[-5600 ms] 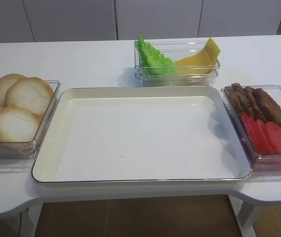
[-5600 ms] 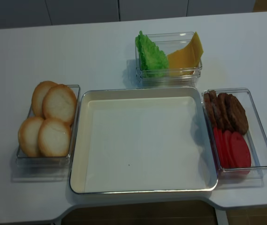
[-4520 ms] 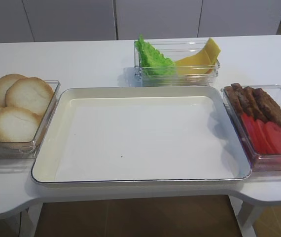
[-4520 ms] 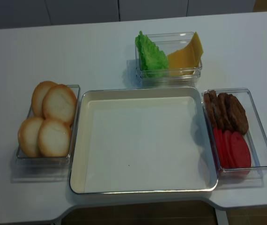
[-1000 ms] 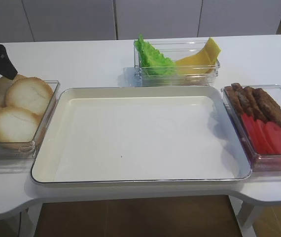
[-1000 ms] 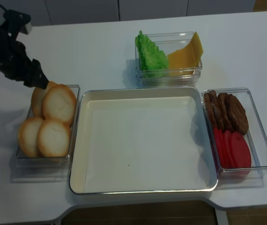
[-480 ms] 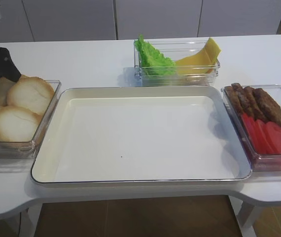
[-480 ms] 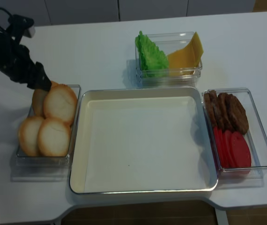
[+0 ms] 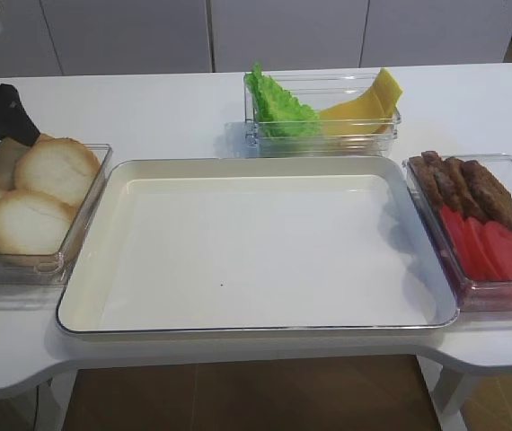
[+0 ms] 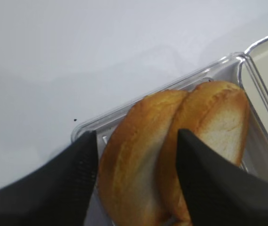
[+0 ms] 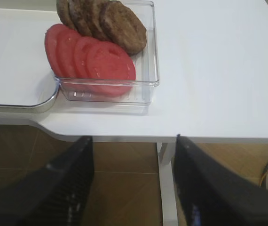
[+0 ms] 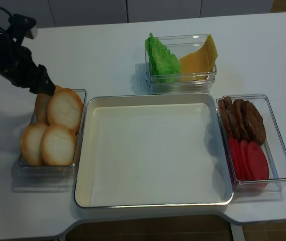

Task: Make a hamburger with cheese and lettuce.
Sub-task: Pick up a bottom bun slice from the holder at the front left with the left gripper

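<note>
1. Left gripper [image 10: 134, 188] is down at the far end of the bun container [image 12: 78, 145], at the left of the table [image 12: 108, 55]. The arm comes in from the far left.
2. Left wrist view: the two dark fingers [image 10: 204, 183] stand well apart, one each side of the far-left bun half [image 10: 134, 165]. That bun half is tilted up on edge between them. Contact with either finger cannot be confirmed, and it does not read as a firm grip.
3. A second bun half [image 10: 218, 127] leans against the first, overlapping it on the tray side.
4. Four bun halves [image 12: 57, 143] are in the container in all, two far and two near. None is on the tray.
5. The white tray [image 12: 88, 150] sits mid-table, between the bun container and the right-hand container.
6. Lettuce [image 12: 162, 60] stands in the left end of the far clear container [image 12: 180, 80], beyond the tray. Cheese [image 12: 200, 56] leans in the right end of that container.
7. The right container [image 12: 278, 145] holds brown meat patties [image 12: 243, 120] at its far end and red tomato slices [image 12: 248, 159] at its near end.
8. Right gripper [image 11: 131, 188] hangs off the near edge of the table, near the tomato end of the right container. Its fingers are spread and hold nothing.
</note>
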Controlling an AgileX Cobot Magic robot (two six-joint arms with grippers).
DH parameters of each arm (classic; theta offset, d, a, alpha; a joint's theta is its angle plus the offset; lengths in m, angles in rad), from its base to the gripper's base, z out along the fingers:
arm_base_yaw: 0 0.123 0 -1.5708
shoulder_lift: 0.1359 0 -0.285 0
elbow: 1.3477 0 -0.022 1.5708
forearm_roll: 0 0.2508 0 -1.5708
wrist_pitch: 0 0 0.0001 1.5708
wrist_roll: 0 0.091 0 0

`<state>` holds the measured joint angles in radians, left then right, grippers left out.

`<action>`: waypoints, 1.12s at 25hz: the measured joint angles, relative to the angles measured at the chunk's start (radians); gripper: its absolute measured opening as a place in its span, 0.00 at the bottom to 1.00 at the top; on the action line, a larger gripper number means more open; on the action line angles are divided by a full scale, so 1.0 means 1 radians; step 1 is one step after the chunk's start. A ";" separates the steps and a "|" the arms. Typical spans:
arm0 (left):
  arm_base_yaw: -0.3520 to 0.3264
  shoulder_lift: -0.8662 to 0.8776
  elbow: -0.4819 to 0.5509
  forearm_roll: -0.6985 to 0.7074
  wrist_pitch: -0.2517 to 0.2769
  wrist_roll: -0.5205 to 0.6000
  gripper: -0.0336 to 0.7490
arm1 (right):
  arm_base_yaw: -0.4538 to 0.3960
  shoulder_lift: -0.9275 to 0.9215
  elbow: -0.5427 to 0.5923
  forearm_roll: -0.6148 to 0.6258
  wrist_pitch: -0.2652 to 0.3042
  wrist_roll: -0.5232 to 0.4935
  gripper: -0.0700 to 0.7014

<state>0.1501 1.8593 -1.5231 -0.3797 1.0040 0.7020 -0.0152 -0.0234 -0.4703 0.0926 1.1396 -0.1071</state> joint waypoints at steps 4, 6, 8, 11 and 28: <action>0.000 0.002 -0.029 -0.004 0.003 0.000 0.55 | 0.000 0.000 0.000 0.000 0.000 0.000 0.64; 0.000 0.004 -0.054 -0.006 0.013 0.002 0.55 | 0.000 0.000 0.000 0.000 0.000 0.000 0.64; 0.000 0.004 -0.073 -0.008 0.023 0.002 0.55 | 0.000 0.000 0.000 0.000 0.000 0.000 0.64; 0.000 0.005 -0.079 -0.008 0.034 0.002 0.55 | 0.000 0.000 0.000 0.000 0.000 0.000 0.64; 0.000 0.061 -0.081 0.013 0.076 0.002 0.48 | 0.000 0.000 0.000 0.000 0.000 0.000 0.64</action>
<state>0.1501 1.9200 -1.6036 -0.3667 1.0799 0.7040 -0.0152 -0.0234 -0.4703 0.0926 1.1396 -0.1071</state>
